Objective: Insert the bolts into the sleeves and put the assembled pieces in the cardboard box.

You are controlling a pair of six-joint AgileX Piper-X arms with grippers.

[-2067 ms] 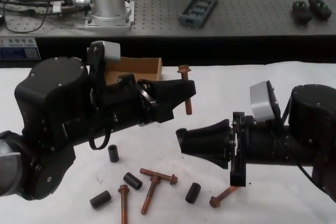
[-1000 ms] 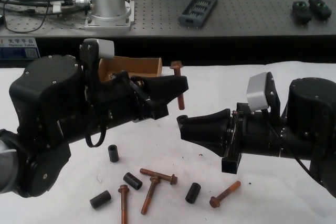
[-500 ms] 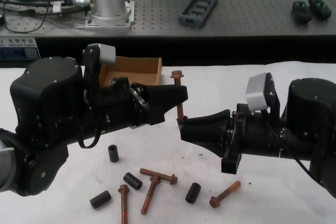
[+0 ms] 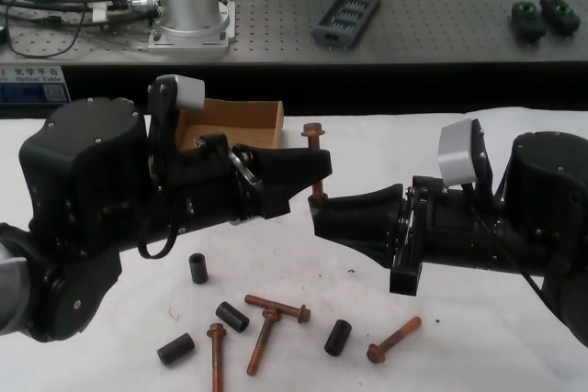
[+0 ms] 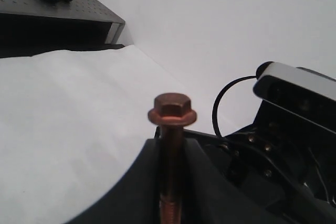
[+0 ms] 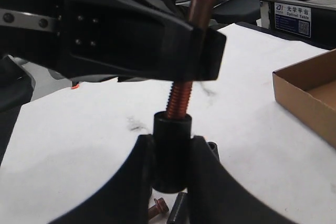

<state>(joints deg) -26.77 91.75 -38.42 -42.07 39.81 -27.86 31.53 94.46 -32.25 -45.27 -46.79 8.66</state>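
Nearest me, loose bolts and loose sleeves lie on the white sheet. Mid-bench, my right gripper clamps a black sleeve upright. My left gripper pinches a copper bolt, threaded tip at that sleeve's mouth. Beyond stands the cardboard box.

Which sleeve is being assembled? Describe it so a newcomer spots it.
Over the white sheet, mid-bench, the right gripper clamps one black sleeve upright. Unlike the sleeves lying loose on the sheet, it has a bolt meeting its top.
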